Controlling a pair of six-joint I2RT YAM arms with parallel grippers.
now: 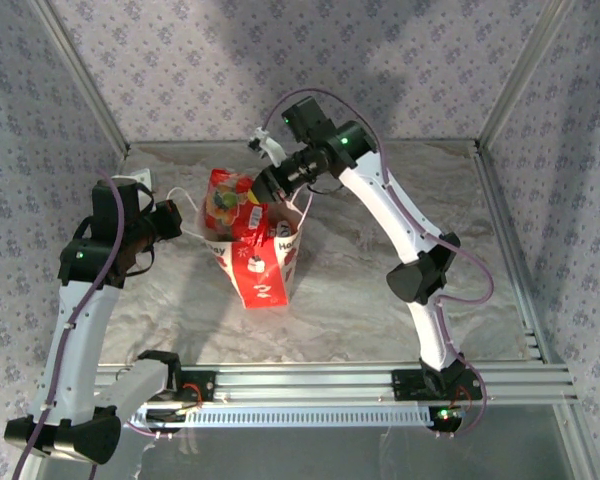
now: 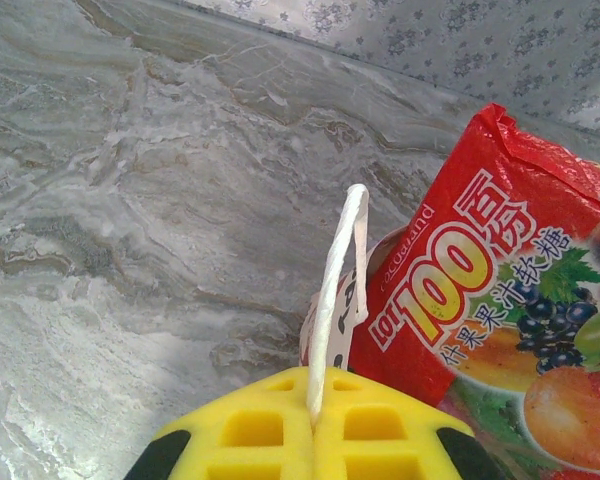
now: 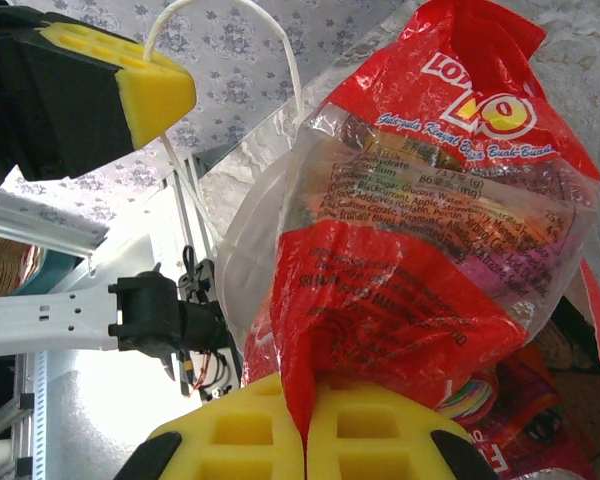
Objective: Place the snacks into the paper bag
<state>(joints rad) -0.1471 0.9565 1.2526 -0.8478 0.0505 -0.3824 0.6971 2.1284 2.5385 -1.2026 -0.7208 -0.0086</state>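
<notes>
Two tight grips: left claw (image 2: pixel 313 412) on cord handle (image 2: pixel 342 258), right claw (image 3: pixel 305 432) on red packet (image 3: pixel 420 250) (above bag (image 1: pixel 265 278) rim).

1. Left arm (image 1: pixel 77 310): rises from the near-left base, elbow bent, wrist turned rightward
2. Left gripper (image 2: pixel 315 400): yellow pads pressed together, pinching a white cord handle (image 2: pixel 340 270)
3. Right arm (image 1: pixel 395 215): arches up from the near-right base, forearm reaching leftward
4. Right gripper (image 3: pixel 305 400): yellow pads closed, clamping the edge of a red snack packet (image 3: pixel 420 250)

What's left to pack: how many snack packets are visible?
2: red fruit-print packet in the right gripper at the paper bag; another inside it. Others may be hidden.
</notes>
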